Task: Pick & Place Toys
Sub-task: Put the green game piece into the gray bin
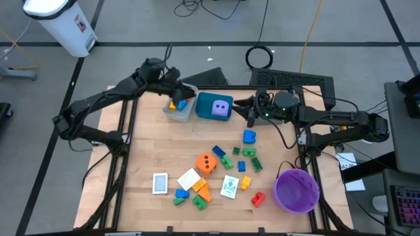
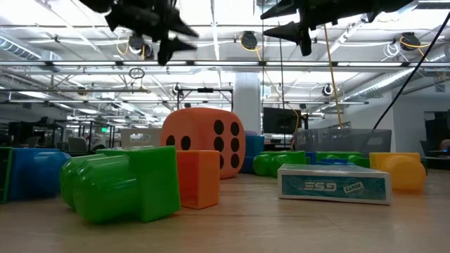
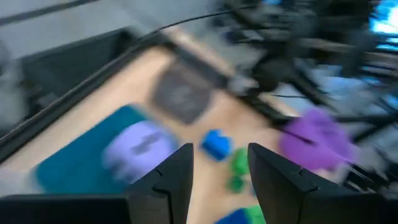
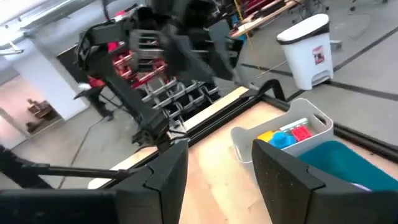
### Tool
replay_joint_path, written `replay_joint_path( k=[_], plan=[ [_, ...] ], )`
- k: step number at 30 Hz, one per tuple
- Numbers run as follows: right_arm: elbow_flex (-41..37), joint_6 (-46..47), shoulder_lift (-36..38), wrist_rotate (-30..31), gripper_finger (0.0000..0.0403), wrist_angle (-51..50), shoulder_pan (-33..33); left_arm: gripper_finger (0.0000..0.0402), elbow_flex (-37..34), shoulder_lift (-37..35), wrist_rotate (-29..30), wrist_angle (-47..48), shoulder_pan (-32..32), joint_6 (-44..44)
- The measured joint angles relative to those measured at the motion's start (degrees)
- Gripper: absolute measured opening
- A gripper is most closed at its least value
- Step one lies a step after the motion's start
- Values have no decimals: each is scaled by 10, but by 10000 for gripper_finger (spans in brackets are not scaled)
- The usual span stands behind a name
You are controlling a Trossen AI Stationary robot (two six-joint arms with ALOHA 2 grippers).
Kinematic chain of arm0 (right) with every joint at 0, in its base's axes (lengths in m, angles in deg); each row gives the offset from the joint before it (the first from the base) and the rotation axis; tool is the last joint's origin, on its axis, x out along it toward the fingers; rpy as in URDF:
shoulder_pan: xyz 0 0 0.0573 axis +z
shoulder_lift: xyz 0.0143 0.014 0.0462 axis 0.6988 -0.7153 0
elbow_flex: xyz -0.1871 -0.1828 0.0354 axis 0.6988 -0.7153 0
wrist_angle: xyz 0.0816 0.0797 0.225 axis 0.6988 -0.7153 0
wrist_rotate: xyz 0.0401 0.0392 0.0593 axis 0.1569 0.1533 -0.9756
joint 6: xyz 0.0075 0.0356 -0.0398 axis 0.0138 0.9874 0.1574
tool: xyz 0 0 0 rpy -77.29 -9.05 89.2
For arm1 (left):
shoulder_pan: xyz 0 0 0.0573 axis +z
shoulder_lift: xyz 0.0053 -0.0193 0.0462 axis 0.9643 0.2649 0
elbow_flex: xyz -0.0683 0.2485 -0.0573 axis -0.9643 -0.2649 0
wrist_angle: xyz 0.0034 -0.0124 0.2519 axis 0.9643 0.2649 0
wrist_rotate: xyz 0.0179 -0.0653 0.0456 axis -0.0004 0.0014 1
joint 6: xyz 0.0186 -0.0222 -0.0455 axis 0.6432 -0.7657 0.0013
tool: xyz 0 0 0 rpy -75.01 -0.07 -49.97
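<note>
Over the back of the wooden counter both dark arms hang in the air. The left pincer sits above the grey tray at the rear left; its two fingers stand a narrow way apart with nothing between them. That grey tray holds a yellow brick, a blue brick and a red brick. Just beside it on the right is the teal tray, and the purple die rests inside it, dots up.

The right pincer hovers just right of the teal tray, pointing left. Its fingers are also parted a little and hold nothing.

Most toys lie loose toward the front. A blue brick on the counter sits just in front of the right pincer, with several green bricks strewn nearby. The orange die stands near the middle. From the low view it looms behind a large green brick and an orange brick touching it. Flat white cards are scattered in front: one at the left, one beside the orange die, and a third further right. A red brick by the bowl lies near the front right, close to the round purple bowl, which sits at the counter's right edge. A white bin stands on the floor beyond the far left corner.
</note>
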Motion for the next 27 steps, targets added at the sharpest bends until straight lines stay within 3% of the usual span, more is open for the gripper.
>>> replay_joint_path(
  k=[7, 12, 15, 19, 22, 27],
  plan=[
    [0, 19, 0, -125, 171, -11, 8, 161, 0, -21, -12, -6, -114, 0],
    [0, -5, 0, -132, 171, -144, 63, 161, 0, -21, 10, -7, -182, 5],
    [0, -46, 0, -118, 171, -288, 97, 161, 0, -21, 60, -7, -209, 15],
    [0, -91, -2, -27, 171, -466, 140, 161, 0, -21, 103, -7, -225, 29],
    [0, -101, -8, 17, 171, -523, 165, 161, 0, -21, 119, -8, -226, 32],
    [0, -126, -41, 21, 171, -524, 185, 161, 0, -21, 139, -26, -222, 32]
  ],
)
